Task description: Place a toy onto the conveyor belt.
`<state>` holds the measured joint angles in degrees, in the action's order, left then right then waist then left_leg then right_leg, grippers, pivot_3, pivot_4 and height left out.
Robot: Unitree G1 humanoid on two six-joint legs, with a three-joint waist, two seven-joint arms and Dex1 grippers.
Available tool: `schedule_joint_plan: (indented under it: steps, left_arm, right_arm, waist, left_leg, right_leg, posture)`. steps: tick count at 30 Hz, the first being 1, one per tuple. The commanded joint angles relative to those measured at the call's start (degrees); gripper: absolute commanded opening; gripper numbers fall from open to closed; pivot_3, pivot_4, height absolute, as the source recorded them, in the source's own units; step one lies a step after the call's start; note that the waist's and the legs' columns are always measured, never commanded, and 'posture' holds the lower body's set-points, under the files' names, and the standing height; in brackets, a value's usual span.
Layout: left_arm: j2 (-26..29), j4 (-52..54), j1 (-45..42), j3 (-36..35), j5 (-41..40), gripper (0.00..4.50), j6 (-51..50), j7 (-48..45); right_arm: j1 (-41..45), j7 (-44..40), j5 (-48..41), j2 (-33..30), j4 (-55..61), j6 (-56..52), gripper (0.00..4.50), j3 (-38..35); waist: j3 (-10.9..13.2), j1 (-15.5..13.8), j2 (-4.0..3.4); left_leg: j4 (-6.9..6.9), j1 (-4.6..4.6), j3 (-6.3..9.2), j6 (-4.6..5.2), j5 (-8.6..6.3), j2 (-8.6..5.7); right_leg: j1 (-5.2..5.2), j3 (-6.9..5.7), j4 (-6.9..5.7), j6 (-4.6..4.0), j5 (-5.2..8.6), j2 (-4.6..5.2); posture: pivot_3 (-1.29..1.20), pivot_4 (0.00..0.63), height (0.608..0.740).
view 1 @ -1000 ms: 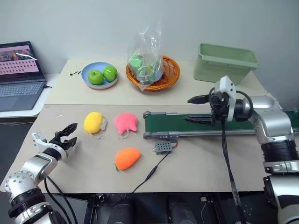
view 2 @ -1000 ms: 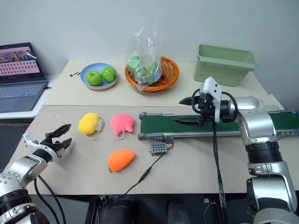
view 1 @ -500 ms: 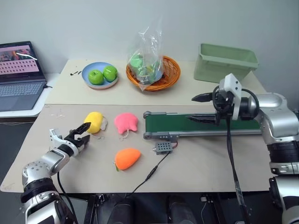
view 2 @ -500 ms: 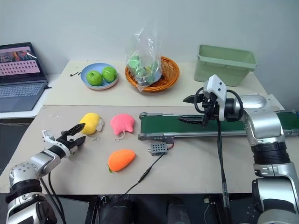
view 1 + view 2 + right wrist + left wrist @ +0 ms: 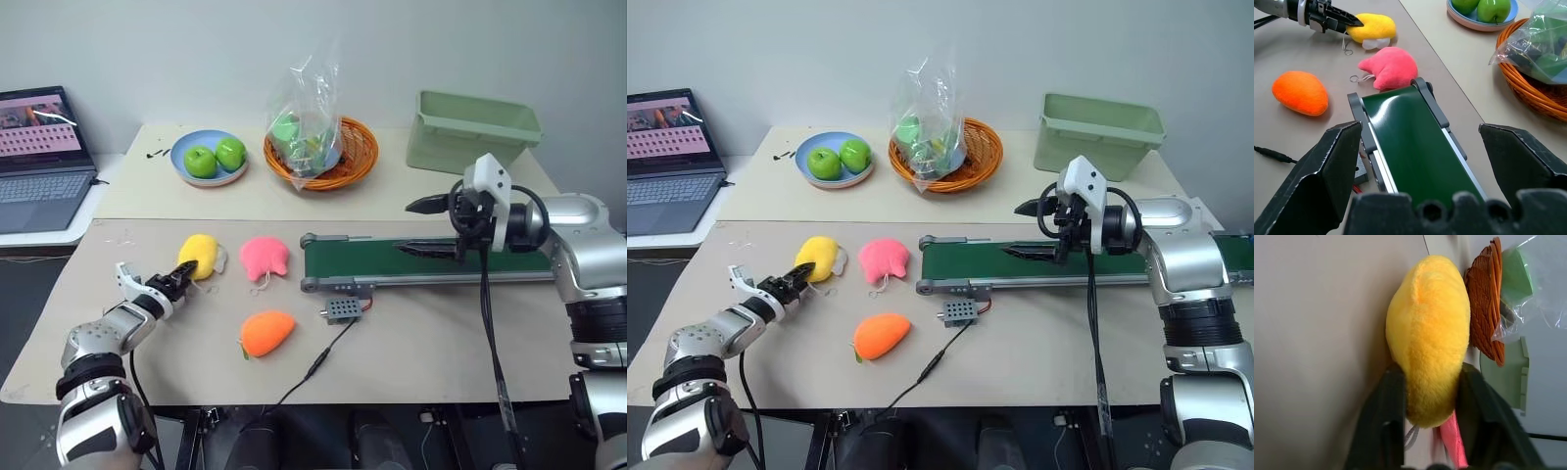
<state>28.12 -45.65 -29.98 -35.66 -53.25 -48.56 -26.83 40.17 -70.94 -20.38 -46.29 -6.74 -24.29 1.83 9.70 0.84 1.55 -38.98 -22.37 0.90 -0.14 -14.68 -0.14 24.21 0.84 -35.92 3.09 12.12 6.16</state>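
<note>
The yellow plush toy point(image 5: 199, 253) lies on the table at the left, its string loop beside it. My left gripper point(image 5: 186, 274) has reached its near end and is shut on the toy; in the left wrist view the two black fingers point(image 5: 1386, 411) press into both sides of the plush point(image 5: 1430, 333). The dark-green conveyor belt point(image 5: 392, 259) runs from the table's middle to the right in its grey frame. Above the belt point(image 5: 1410, 132) my right gripper point(image 5: 407, 227) hovers open and holds nothing.
A pink plush point(image 5: 263, 257) and an orange plush point(image 5: 267, 332) lie between the toy and the belt's end. A small grey box point(image 5: 342, 310) with a black cable sits by the belt frame. Behind stand a plate of apples point(image 5: 209, 157), a basket point(image 5: 321, 147), a pale green bin point(image 5: 472, 130) and a laptop point(image 5: 39, 157).
My left gripper moved forward and to the right up to the yellow toy and went from open to shut on it. The right gripper stayed over the belt.
</note>
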Motion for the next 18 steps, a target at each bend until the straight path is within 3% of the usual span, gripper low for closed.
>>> schedule_joint_plan:
  steps: [1, 6, 8, 11, 16, 18]
  left_arm:
    - [0.1, 4.3, -0.1, 1.7, 2.1, 0.88, 2.0, -3.8]
    - [0.1, 15.7, 0.2, 6.8, 8.5, 0.88, 9.6, -5.0]
    - [0.8, 22.8, 0.4, 12.2, 15.9, 0.88, 16.4, -3.3]
    - [4.4, 26.7, 0.7, 24.5, 35.6, 0.88, 32.7, 0.6]
    - [9.6, 25.4, -2.8, 37.3, 58.8, 0.88, 52.9, 8.3]
    - [14.0, 25.7, -4.8, 45.1, 73.1, 0.88, 63.0, 12.4]
  right_arm:
    - [0.9, 0.1, -0.2, -1.2, 2.2, -0.5, 4.50, -1.1]
    - [1.0, 0.4, -0.1, -0.7, 1.9, -0.4, 4.50, -0.9]
    - [1.1, 0.5, -0.1, -0.5, 1.7, -0.2, 4.50, -0.9]
    - [1.0, 0.7, -0.2, -0.1, 1.5, 0.0, 4.50, -0.9]
    - [1.0, 1.4, 0.1, 1.2, 1.1, 0.5, 4.50, -0.5]
    - [0.7, 1.6, 0.0, 1.4, 1.5, 0.4, 4.50, -0.7]
  waist:
    - [0.0, 0.0, 0.00]
    - [0.0, 0.0, 0.02]
    - [0.0, -0.1, 0.02]
    - [0.0, -0.3, 0.02]
    - [0.0, -0.3, 0.02]
    - [0.0, -0.4, 0.03]
  left_leg:
    - [0.00, 0.00, 0.00, 0.00, 0.00, 0.00]
    - [0.00, -0.02, 0.01, 0.00, 0.00, 0.01]
    - [0.00, -0.05, 0.02, -0.01, 0.00, 0.02]
    - [0.01, -0.05, 0.00, -0.01, 0.00, 0.01]
    - [0.04, -0.05, -0.05, -0.01, 0.00, 0.00]
    - [0.05, -0.08, -0.06, -0.01, 0.00, 0.00]
  right_leg:
    - [0.00, 0.00, 0.00, 0.00, 0.00, 0.00]
    - [0.01, 0.00, 0.01, 0.00, 0.00, 0.00]
    - [0.02, 0.00, 0.02, 0.00, 0.00, 0.00]
    - [0.01, 0.00, 0.05, -0.01, -0.01, 0.02]
    - [0.03, 0.03, 0.09, -0.02, -0.02, 0.02]
    - [0.05, 0.01, 0.10, -0.02, -0.02, 0.02]
  posture:
    - [0.00, 0.150, 0.740]
    - [0.00, 0.150, 0.740]
    - [0.00, 0.150, 0.740]
    - [0.00, 0.150, 0.740]
    - [0.00, 0.150, 0.740]
    - [0.00, 0.150, 0.740]
